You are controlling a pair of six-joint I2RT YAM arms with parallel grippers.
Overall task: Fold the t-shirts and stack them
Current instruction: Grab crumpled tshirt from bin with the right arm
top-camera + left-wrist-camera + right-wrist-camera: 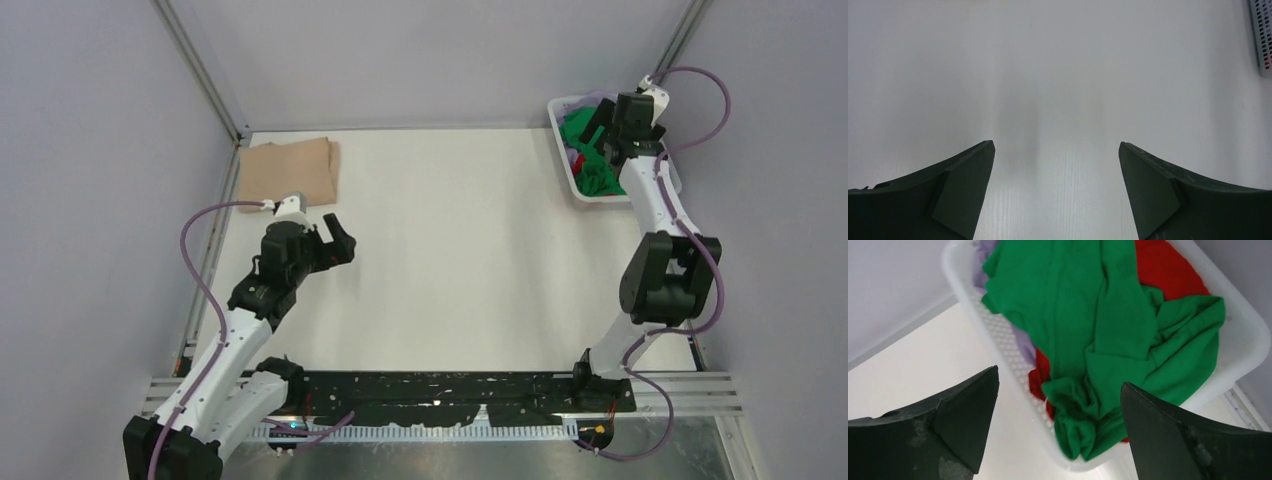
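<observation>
A tan t-shirt [290, 172] lies folded flat at the table's far left. A bright green t-shirt [583, 133] lies crumpled on top in the white basket [563, 118] at the far right, over a red t-shirt [1163, 270] and a pale lavender t-shirt [982, 270]. In the right wrist view the green t-shirt [1098, 330] lies within the basket [1248, 330] rim. My right gripper [1058, 385] hovers open above the basket, holding nothing. My left gripper [338, 235] is open and empty over bare table, just near of the tan shirt.
The basket's slotted corner [1262, 35] shows at the far right of the left wrist view. Metal frame rails [205, 75] and grey walls bound the table at the back and sides. A black strip [440, 390] runs along the near edge.
</observation>
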